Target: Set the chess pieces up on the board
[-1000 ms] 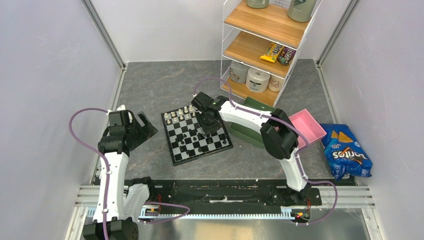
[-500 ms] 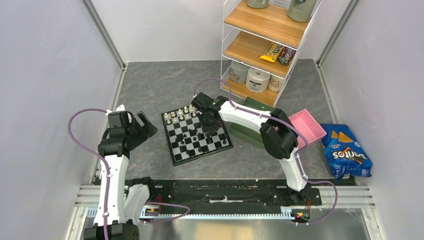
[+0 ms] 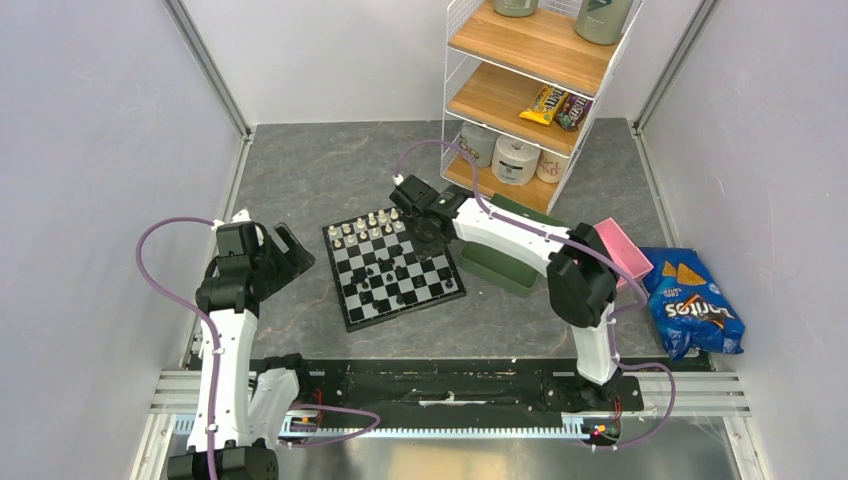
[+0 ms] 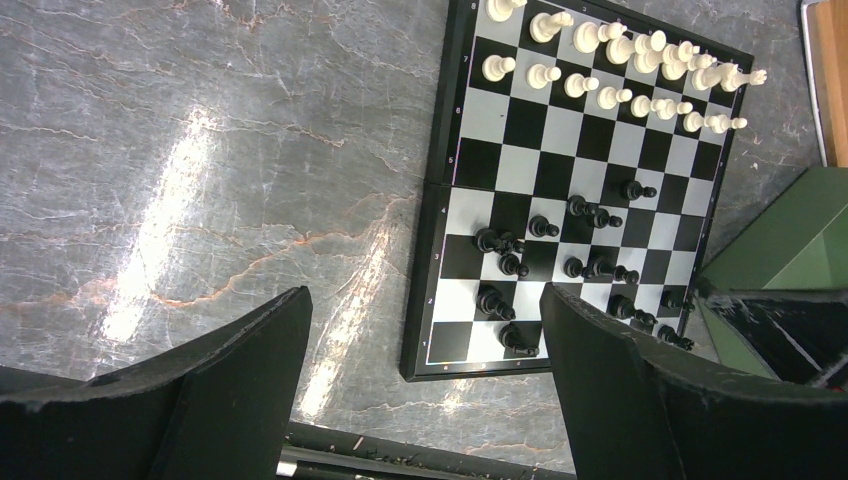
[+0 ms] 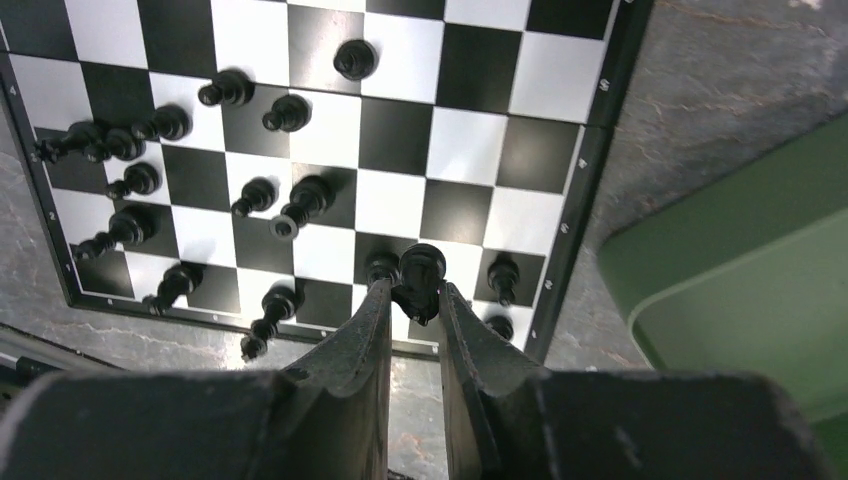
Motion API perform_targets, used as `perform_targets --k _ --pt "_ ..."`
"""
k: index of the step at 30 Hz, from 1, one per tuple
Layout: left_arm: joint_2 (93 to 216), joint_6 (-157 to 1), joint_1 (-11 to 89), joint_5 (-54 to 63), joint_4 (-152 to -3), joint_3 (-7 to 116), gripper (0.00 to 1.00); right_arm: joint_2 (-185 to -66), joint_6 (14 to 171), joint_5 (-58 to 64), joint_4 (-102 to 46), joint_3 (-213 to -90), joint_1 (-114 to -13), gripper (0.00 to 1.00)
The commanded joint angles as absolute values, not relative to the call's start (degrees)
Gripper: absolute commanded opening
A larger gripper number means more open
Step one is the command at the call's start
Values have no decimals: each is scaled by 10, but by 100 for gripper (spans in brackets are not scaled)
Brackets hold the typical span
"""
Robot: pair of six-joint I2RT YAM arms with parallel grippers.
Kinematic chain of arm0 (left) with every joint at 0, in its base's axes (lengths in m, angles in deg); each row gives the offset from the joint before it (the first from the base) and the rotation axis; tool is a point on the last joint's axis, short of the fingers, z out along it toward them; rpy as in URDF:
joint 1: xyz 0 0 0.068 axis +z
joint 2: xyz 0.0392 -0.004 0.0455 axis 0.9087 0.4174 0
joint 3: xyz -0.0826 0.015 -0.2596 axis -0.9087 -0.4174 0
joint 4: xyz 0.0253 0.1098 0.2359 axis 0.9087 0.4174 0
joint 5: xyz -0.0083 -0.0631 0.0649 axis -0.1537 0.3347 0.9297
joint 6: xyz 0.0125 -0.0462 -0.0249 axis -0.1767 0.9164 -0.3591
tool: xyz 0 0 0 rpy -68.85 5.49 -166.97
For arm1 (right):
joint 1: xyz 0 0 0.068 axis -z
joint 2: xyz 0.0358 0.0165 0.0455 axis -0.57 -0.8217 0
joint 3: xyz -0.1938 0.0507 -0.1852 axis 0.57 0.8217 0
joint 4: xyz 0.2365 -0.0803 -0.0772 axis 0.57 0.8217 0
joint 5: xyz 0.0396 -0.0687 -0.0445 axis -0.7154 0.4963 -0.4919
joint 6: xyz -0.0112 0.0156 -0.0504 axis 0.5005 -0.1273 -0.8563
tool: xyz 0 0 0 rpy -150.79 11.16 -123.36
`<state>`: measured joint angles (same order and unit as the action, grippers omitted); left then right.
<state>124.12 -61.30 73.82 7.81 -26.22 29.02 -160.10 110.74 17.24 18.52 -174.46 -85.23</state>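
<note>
The right gripper (image 5: pixel 412 292) is clenched on 1 black chess piece (image 5: pixel 422 272), held above the right side of the chessboard (image 4: pixel 525 125), near the green tray (image 3: pixel 497 266). The left gripper (image 4: pixel 425 300) hangs released, fingers wide apart, left of the chessboard. White pieces (image 4: pixel 620 45) fill 2 far rows. The other black pieces (image 4: pixel 590 268) are scattered across the near half.

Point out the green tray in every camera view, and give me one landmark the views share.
Top external: the green tray sits just right of centre.
Left wrist: the tray is cut off by the right edge, around mid-height.
Right wrist: the tray fills the right side, middle to lower.
Shared landmark: the board, which lies next to the tray in all three views.
</note>
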Motion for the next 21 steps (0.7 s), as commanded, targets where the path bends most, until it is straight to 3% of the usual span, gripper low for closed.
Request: perform_targets --k 1,21 --pt "1238 -599 737 73 -285 288 91 -1548 1122 200 185 -1709 -852 23" --pt "1236 -599 737 76 -286 286 91 -1514 1133 124 152 -1605 -862 23"
